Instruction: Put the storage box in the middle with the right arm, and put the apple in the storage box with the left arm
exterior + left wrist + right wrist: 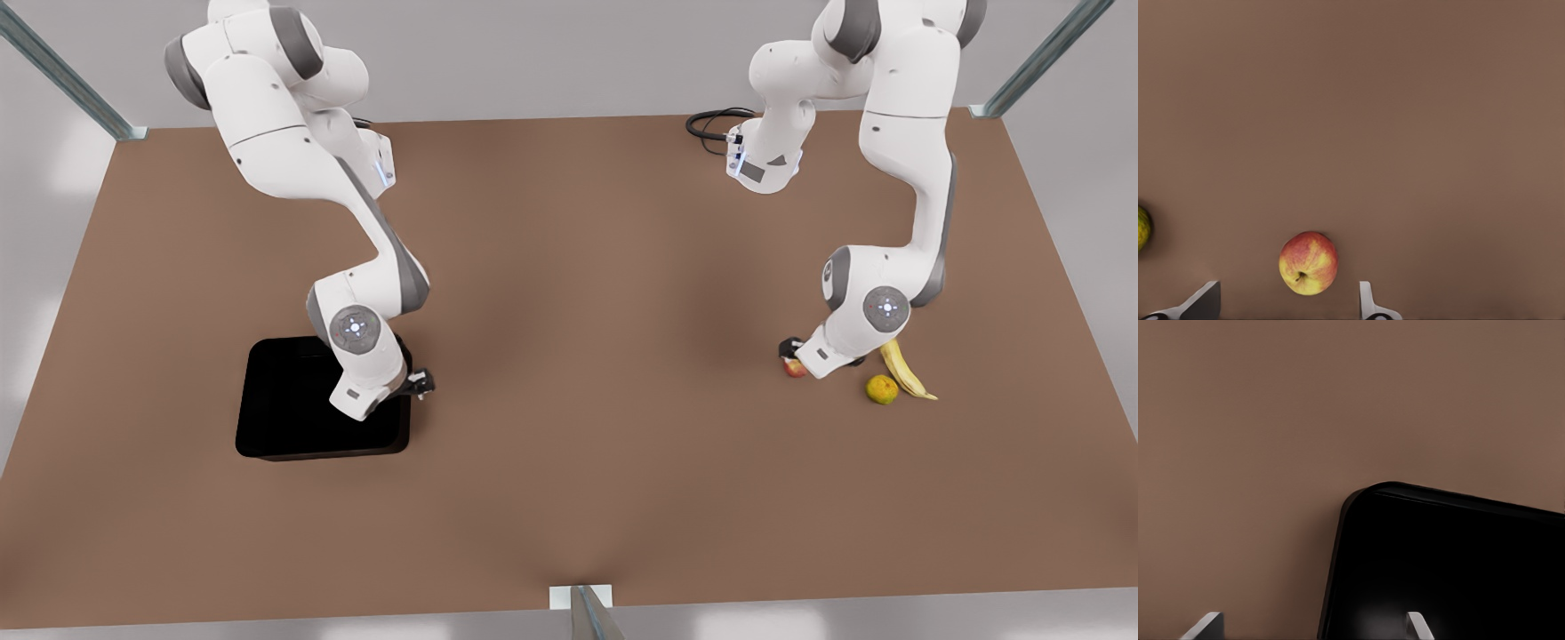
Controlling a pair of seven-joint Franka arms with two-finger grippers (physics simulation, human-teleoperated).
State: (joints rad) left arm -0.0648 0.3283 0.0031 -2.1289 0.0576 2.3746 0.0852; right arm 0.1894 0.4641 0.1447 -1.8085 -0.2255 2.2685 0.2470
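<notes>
Storage box [293, 418], black and low-walled, lies flat on the brown table [578, 356] toward the front view's left, with the right gripper [418, 384] poised at its edge nearest the table's middle. Seen from the right wrist, the two fingertips [1418, 627] stand well apart and straddle the box's wall [1331, 587], one tip over the dark interior and the other over bare table outside it; they clasp nothing, and whether either touches the wall cannot be told. Across the table, toward the front view's right, the left gripper [794, 354] hangs low directly over the apple [794, 367]. In the left wrist view the apple [1309, 263], red with a yellow patch and its stem end facing the camera, sits on the table between the spread fingertips [1366, 303], with clear space on both sides, so those jaws are wide and hold nothing. A yellow-green round fruit [882, 389] rests near that gripper, beyond the apple, and a banana [904, 369] lies just beside the round fruit.
</notes>
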